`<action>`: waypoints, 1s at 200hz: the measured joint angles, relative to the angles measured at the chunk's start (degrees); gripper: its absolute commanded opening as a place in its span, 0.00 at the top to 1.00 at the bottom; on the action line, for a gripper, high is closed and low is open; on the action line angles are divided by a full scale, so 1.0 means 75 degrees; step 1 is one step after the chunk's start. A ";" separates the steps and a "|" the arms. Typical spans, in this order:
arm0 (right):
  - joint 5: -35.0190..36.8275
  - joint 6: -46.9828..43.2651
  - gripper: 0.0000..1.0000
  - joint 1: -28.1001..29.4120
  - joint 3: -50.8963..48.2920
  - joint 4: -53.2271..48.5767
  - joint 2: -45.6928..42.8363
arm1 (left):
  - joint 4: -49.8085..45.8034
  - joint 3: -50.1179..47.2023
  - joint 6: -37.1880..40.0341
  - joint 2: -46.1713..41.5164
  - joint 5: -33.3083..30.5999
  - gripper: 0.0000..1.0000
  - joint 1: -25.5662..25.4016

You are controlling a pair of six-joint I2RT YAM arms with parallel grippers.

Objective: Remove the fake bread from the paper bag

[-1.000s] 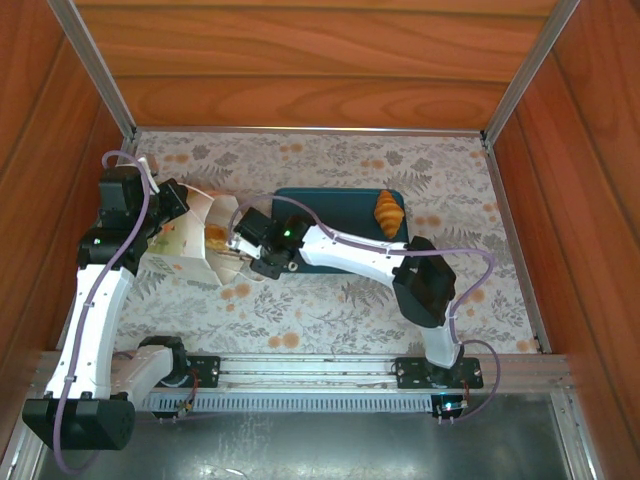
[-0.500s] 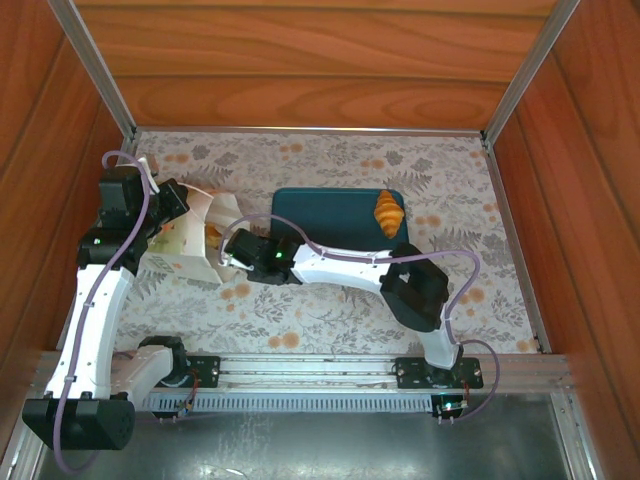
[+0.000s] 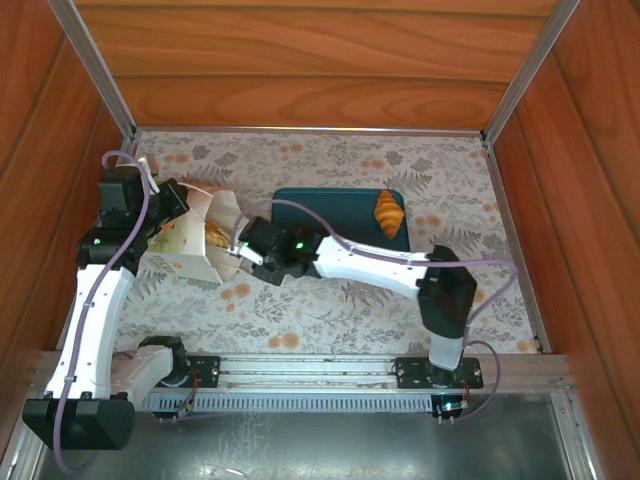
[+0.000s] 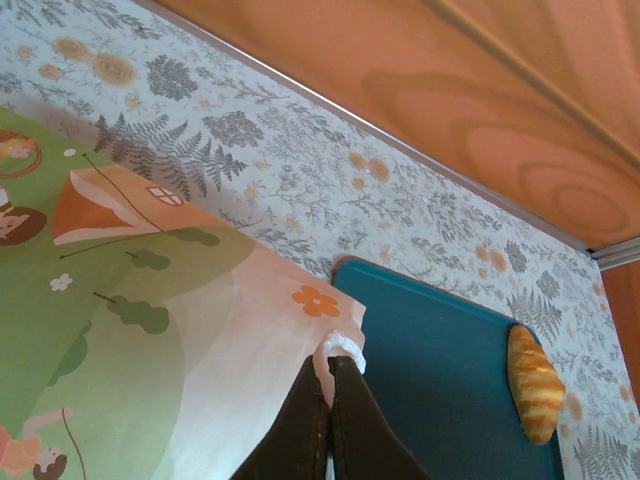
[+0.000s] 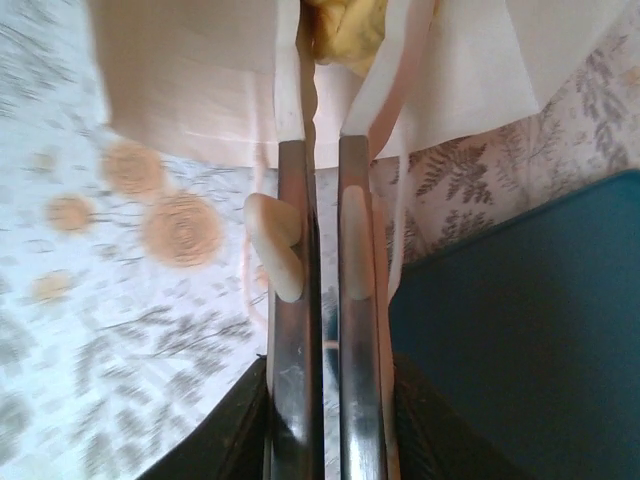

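Observation:
The paper bag (image 3: pixel 188 248) lies on its side at the left, its mouth facing right. My left gripper (image 3: pixel 186 203) is shut on the bag's upper rim beside a white cord handle (image 4: pixel 345 345). A golden piece of fake bread (image 3: pixel 215 237) shows inside the mouth, and from the right wrist it appears as yellow bread (image 5: pixel 345 30) just past the tips. My right gripper (image 3: pixel 240 262) sits low at the mouth's front edge, its jaws a narrow gap apart (image 5: pixel 325 145), with bag paper (image 5: pixel 190 80) at the tips. A croissant (image 3: pixel 388 212) rests on the teal board (image 3: pixel 330 210).
Wooden walls close in the floral table (image 3: pixel 330 300) on three sides. The teal board (image 4: pixel 440 390) lies right of the bag with the croissant (image 4: pixel 535 385) at its far end. A white cord (image 5: pixel 272 240) hangs left of my right fingers.
My right gripper rose a little at the bag's mouth, and its jaws narrowed. The right elbow swung right. The left gripper kept its hold.

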 measured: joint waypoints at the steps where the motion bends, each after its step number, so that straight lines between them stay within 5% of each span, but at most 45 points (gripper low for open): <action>1: -0.0038 0.0017 0.72 -0.0009 -0.0009 -0.0017 -0.0026 | 0.0000 0.0000 0.0000 0.0000 0.0000 1.00 0.0000; 127: -0.4998 0.3168 0.70 -0.3404 -0.3596 -0.0807 -0.3739 | 0.0825 -0.0006 -0.0580 0.0507 0.0134 1.00 -0.0015; 200: -0.6438 0.3646 0.66 -0.4998 -0.3864 -0.1023 -0.2926 | 0.1011 -0.0140 -0.0606 0.0428 0.0125 1.00 -0.0044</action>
